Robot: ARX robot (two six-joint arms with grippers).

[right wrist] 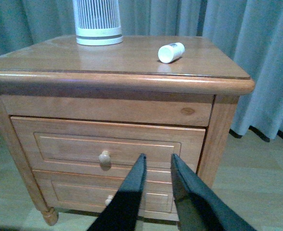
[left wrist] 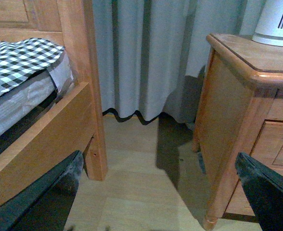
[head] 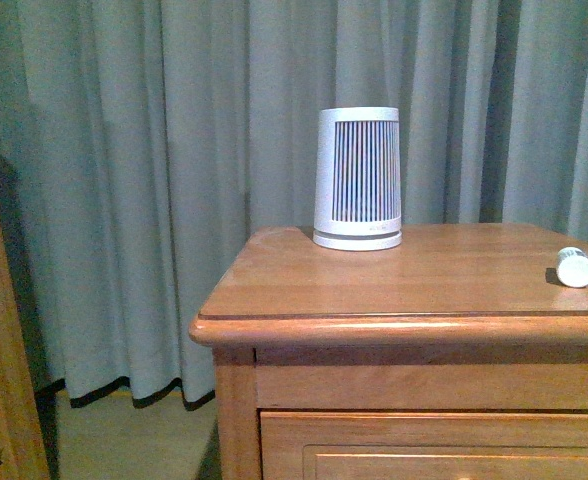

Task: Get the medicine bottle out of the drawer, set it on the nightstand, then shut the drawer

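The medicine bottle (head: 576, 266) lies on its side on the nightstand (head: 394, 290) top, near the right edge; it also shows in the right wrist view (right wrist: 171, 52). The upper drawer (right wrist: 108, 147) is pushed in flush, its round knob (right wrist: 104, 157) showing. My right gripper (right wrist: 158, 158) is partly open and empty, a little way in front of the drawer front, right of the knob. My left gripper (left wrist: 158, 168) is open and empty, low over the floor between the bed frame and the nightstand's side (left wrist: 228, 130).
A large white ribbed device (head: 358, 178) stands at the back of the nightstand top. The lower drawer (right wrist: 103, 195) is shut. A wooden bed frame post (left wrist: 83, 86) and a checked mattress (left wrist: 21, 62) are to the left. Grey curtains (head: 174, 150) hang behind.
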